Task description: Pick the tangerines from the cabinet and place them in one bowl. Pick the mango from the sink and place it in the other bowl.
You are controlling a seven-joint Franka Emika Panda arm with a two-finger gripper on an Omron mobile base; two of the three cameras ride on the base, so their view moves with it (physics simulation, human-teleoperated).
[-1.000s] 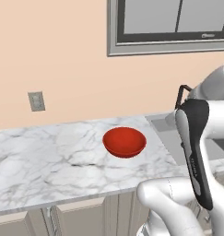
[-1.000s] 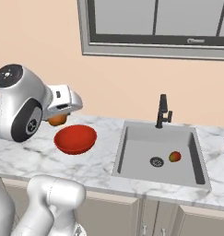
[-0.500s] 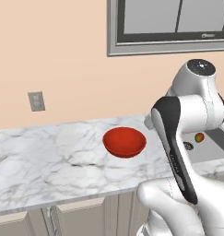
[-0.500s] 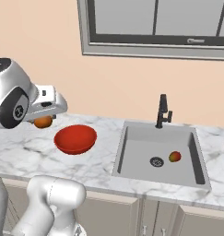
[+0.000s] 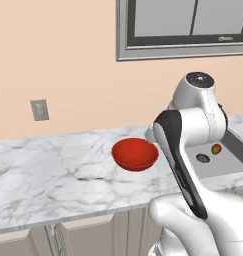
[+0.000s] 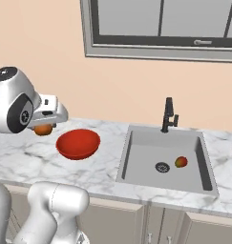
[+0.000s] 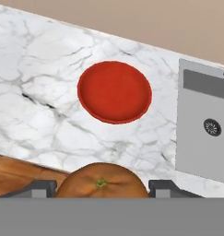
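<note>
carrying a tangerine (image 7: 102,180) toward the red bowl (image 7: 114,91), tool (image 7: 102,189) clamped on it above the bench (image 7: 35,83). next: centre over the bowl, lower, then release.

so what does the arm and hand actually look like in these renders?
Glossy white rounded arm links with dark grey-black joint bands and a round dark cap on top of one joint. The hand has a boxy white body with small dark markings and short dark grey finger tips. No cables show.
</note>
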